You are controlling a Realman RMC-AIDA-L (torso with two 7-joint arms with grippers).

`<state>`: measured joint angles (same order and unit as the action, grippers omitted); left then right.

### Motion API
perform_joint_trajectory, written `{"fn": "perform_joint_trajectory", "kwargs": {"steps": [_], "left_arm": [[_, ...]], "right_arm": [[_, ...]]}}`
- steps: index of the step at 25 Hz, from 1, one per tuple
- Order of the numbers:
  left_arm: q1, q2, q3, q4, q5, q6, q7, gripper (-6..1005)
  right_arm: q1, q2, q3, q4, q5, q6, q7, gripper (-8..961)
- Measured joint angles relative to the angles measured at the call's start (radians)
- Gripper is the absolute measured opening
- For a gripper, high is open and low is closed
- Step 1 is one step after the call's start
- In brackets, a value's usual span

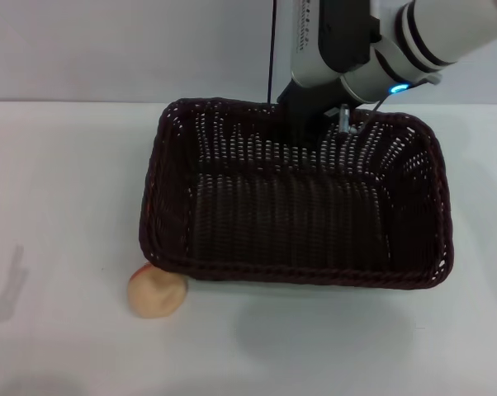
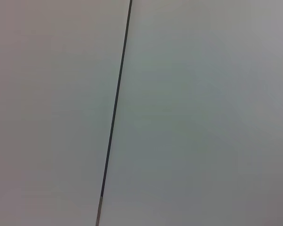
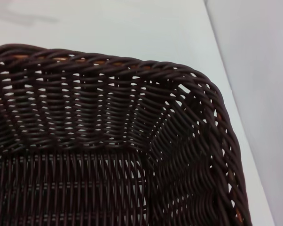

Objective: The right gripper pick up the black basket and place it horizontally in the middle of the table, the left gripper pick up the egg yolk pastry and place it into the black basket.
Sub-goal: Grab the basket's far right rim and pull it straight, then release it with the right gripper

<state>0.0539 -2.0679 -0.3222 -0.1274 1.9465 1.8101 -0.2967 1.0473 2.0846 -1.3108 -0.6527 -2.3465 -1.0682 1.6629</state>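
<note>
The black basket (image 1: 291, 274) lies lengthwise across the middle of the white table (image 1: 59, 181) and is empty. My right gripper (image 1: 313, 132) reaches down from the upper right and is clamped on the basket's far rim. The right wrist view looks into one corner of the basket (image 3: 188, 117), with the table (image 3: 132, 28) beyond it. The egg yolk pastry (image 1: 156, 294) lies on the table at the basket's front left corner, partly tucked under the rim. My left gripper is out of view, and its wrist view shows only a plain wall (image 2: 198, 113).
A thin dark seam runs down the back wall, and it also shows in the left wrist view (image 2: 115, 108). A faint claw-shaped shadow (image 1: 5, 289) lies on the table at the far left. Bare tabletop lies left of and in front of the basket.
</note>
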Motion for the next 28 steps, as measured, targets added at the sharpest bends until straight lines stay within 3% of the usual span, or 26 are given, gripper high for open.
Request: {"fn": "perform_joint_trajectory", "kwargs": {"steps": [7,10,15,28], "left_arm": [[0.001,0.0,0.003,0.0,0.0,0.0,-0.003,770],[-0.001,0.0,0.003,0.0,0.0,0.0,-0.003,770],[-0.003,0.001,0.01,0.001,0.0,0.0,-0.004,769],[-0.005,0.002,0.016,0.005,0.0,0.006,-0.004,766]], "right_arm": [[-0.022,0.002,-0.037,-0.013,0.003,0.011,0.012,195],[-0.035,0.002,-0.045,-0.043,0.004,0.012,0.012,421],[-0.06,0.003,-0.056,-0.099,0.005,0.005,0.02,578],[-0.11,0.0,-0.093,-0.216,0.014,-0.056,0.075,578]]}}
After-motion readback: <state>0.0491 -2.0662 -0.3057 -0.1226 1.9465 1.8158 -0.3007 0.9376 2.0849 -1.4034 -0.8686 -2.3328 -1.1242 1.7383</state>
